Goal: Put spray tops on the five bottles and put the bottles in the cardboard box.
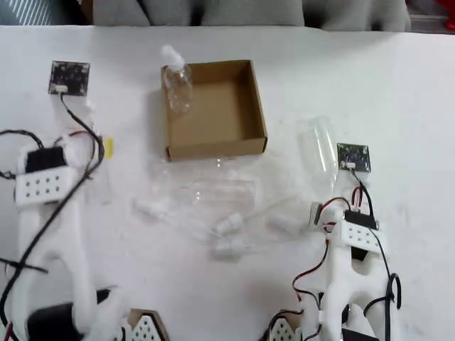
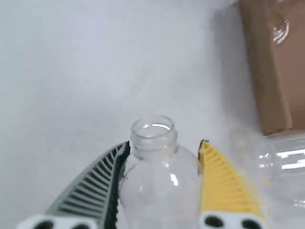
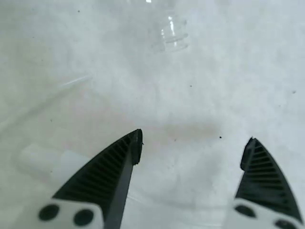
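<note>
High view shows the white table (image 1: pixel 398 85) carrying the open cardboard box (image 1: pixel 220 106), with one capped bottle (image 1: pixel 177 85) upright at its far left corner. Left gripper (image 2: pixel 165 144) is clamped on an uncapped bottle (image 2: pixel 153 136) beside the box. Right gripper (image 3: pixel 193 140) is spread wide above bare table, near a loose bottle (image 3: pixel 170 36). Loose spray tops (image 1: pixel 229 227) lie before the box
</note>
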